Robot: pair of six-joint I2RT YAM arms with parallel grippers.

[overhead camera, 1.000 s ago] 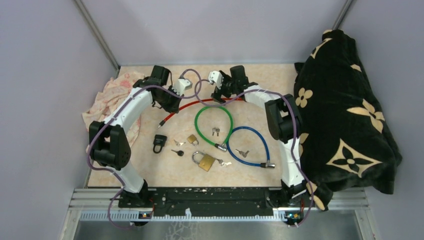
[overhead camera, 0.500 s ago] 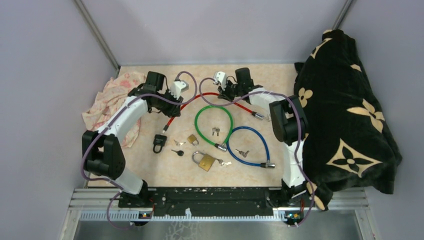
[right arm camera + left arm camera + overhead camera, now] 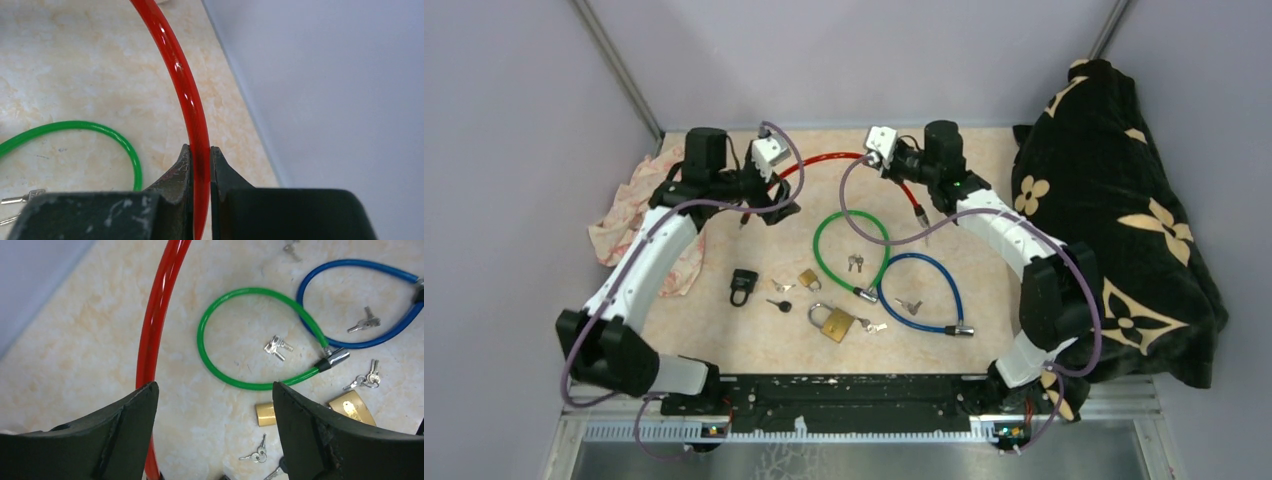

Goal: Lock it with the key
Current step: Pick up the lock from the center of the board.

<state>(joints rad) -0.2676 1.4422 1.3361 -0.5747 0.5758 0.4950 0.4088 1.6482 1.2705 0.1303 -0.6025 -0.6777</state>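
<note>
A red cable lock [image 3: 824,158] arcs above the table's far side, its two ends unjoined. My right gripper [image 3: 902,170] is shut on it; in the right wrist view the red cable [image 3: 182,75] is pinched between the tips of the gripper [image 3: 200,150]. My left gripper [image 3: 776,195] stands open, and the red cable [image 3: 160,305] runs just inside its left finger [image 3: 135,415]. A green cable lock [image 3: 851,250] and a blue one [image 3: 921,292] lie closed on the table. Keys [image 3: 855,263] lie in the green loop, and more keys [image 3: 909,306] in the blue one.
A large brass padlock [image 3: 836,325] with keys [image 3: 871,324], a small brass padlock [image 3: 809,279], a black padlock [image 3: 743,286] and loose keys [image 3: 781,286] lie at the near middle. A pink cloth [image 3: 649,200] sits far left, a black flowered blanket [image 3: 1114,230] at the right.
The right gripper shut on the red cable and the left gripper opened, letting it go. Both wrists moved up, and the cable's arc rose toward the far wall.
</note>
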